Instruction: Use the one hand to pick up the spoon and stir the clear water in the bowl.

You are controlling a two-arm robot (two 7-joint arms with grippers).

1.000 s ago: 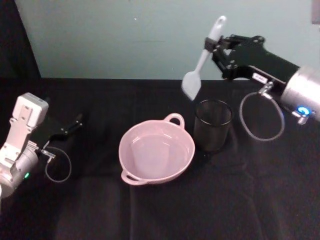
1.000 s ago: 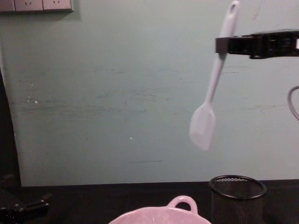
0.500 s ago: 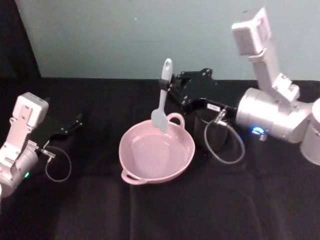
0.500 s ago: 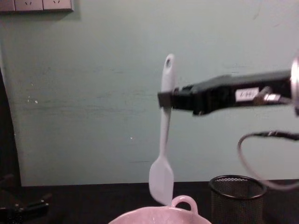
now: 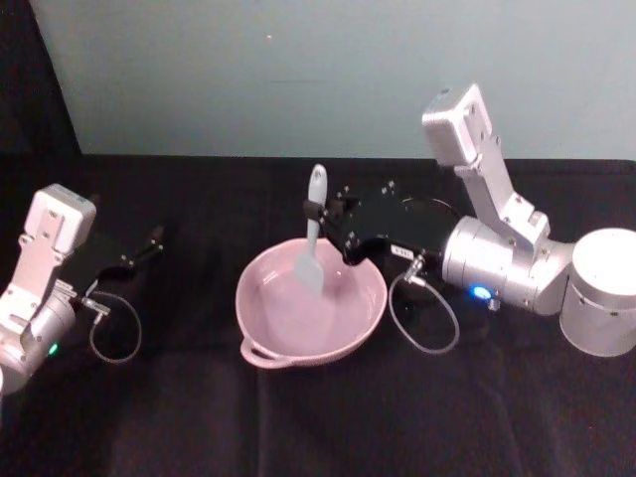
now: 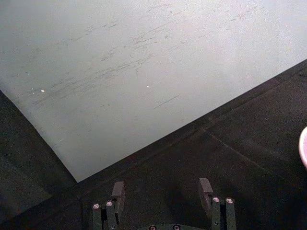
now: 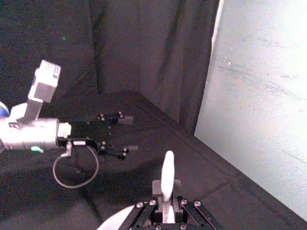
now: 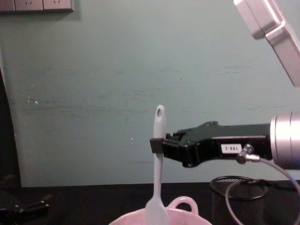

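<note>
Right gripper [image 8: 156,144]: small white label [image 8: 229,148] on its side, print too small to read. Jaws clamped on the upper handle of the spoon [image 8: 157,187]. Spoon hangs upright, holed end above the jaws, flat head below them inside the bowl [image 5: 288,353] rim. Bare black cloth around the bowl. Mesh cup [image 8: 236,199] sits wrist-ward of the jaws. Left gripper [image 6: 160,191]: jaws apart, well apart from the bowl.

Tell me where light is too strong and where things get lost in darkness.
Right wrist view: glare washes out the pale wall. Head view: the parked black left pincer melts into the black cloth; the long white plastic spoon, held by the black right pincer in the pale pink wide bowl, stands out. Chest view: even light on the wall.
</note>
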